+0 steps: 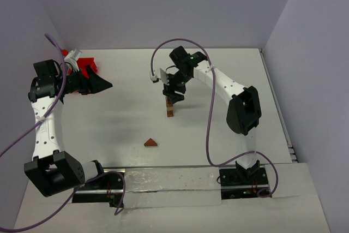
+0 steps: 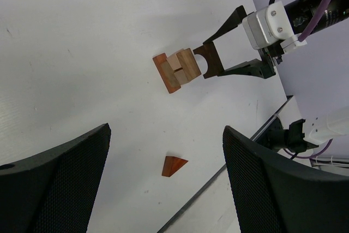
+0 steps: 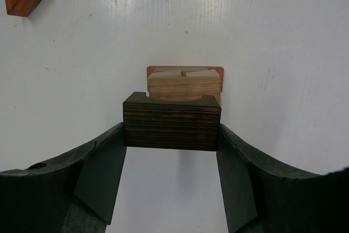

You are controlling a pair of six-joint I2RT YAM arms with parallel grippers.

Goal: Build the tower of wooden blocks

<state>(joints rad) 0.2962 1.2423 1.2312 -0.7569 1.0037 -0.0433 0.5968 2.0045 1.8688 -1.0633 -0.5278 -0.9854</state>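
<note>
Currently grips dark brown arched wood block (image 3: 172, 125) in right gripper (image 1: 175, 92) at top of tan-and-reddish wood block tower (image 2: 177, 70); holds left gripper (image 2: 166, 135) spread apart, far left.

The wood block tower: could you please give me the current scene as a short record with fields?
Tower: short stack of tan wooden blocks on a reddish-brown base, upright on the white table
Right gripper: shut on dark brown arched wooden block, at the tower's top
Left gripper: open, empty, near the red plastic tray
Loose piece: reddish-brown triangular wooden wedge, lying apart from the tower
</note>
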